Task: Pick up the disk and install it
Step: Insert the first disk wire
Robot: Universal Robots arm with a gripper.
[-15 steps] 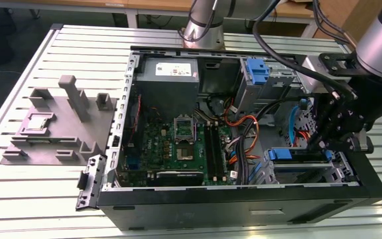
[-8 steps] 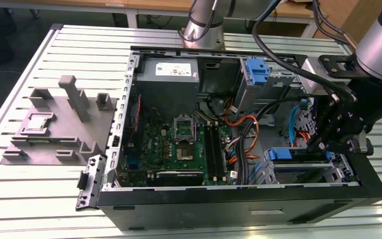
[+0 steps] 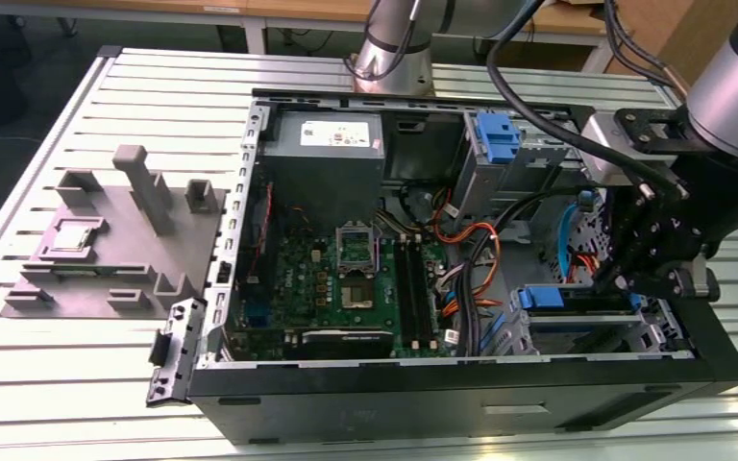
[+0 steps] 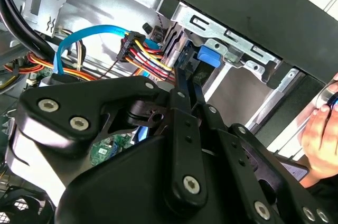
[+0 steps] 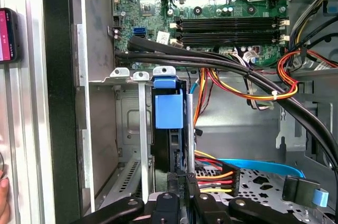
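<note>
- While the claw (image 3: 628, 280) hangs low inside the open case (image 3: 472, 384), at the drive cage by the case's front wall, its fingers (image 4: 182, 94) stand close together with their tips at the disk (image 5: 170, 123); whether they actually pinch it I cannot tell.
- Straight ahead of the claw in the first wrist view, the disk stands on edge in a cage slot, its blue frame tab (image 5: 168, 109) facing outward.
- Just beside the claw, a bundle of red, yellow and black wires (image 4: 150, 60) and a blue cable (image 4: 95, 33) run to a plug near the disk.
- Farther from the claw lies the green board (image 3: 343, 279), then the grey box (image 3: 324, 149).
- Well apart, outside the case, a grey fixture (image 3: 112, 240) sits on the slatted table (image 3: 36, 355).
- A hand (image 4: 322, 139) shows beyond the case wall in the second wrist view.
</note>
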